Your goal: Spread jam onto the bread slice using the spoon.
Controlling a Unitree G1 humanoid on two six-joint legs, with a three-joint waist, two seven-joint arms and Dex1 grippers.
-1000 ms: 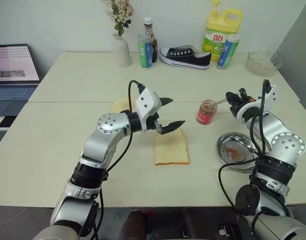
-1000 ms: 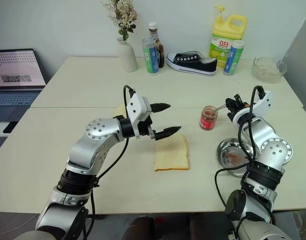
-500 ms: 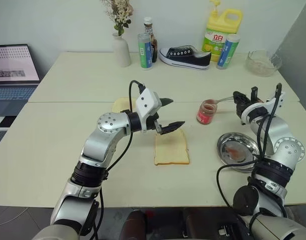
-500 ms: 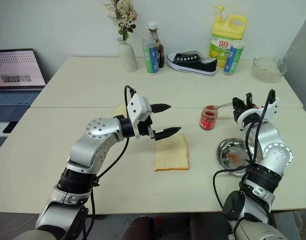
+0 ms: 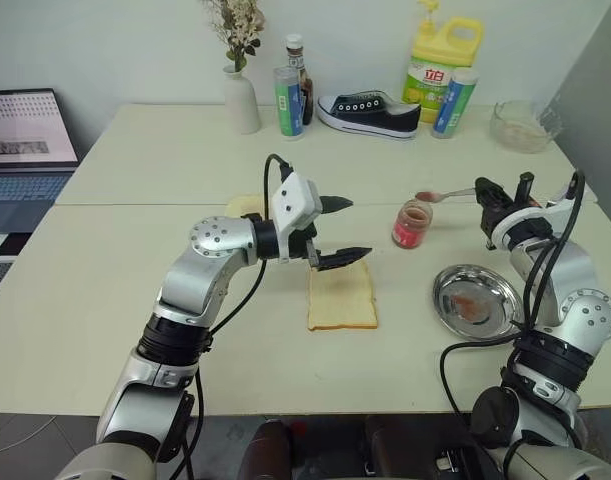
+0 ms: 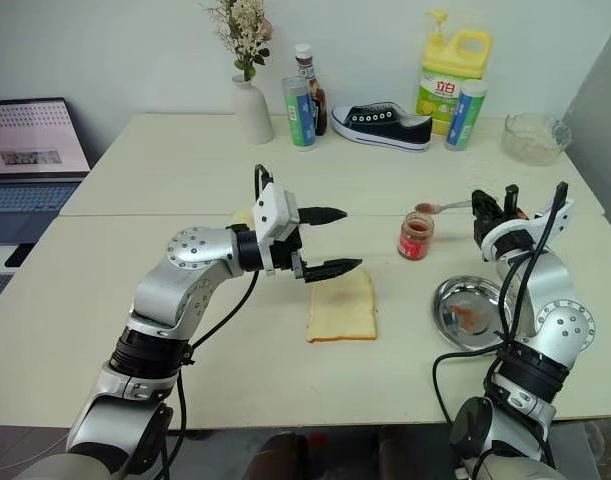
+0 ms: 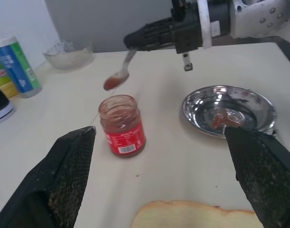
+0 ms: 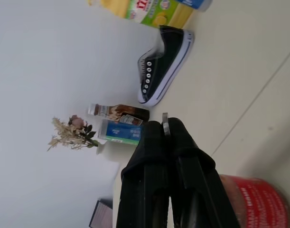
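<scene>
Left wrist view: right fingers clamp spoon w/ jam above jar; left fingers spread.

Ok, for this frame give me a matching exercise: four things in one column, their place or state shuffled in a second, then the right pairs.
Things:
1. spoon
2. bread slice
3. jam jar
4. steel dish

Place or state:
A. lies flat just under the open left gripper
B. holds a reddish smear, near the right arm
C. held in the shut right gripper, bowl above the jar
D. stands upright, lid off, between bread and right gripper

Pairs: 1-C, 2-A, 3-D, 4-B
</scene>
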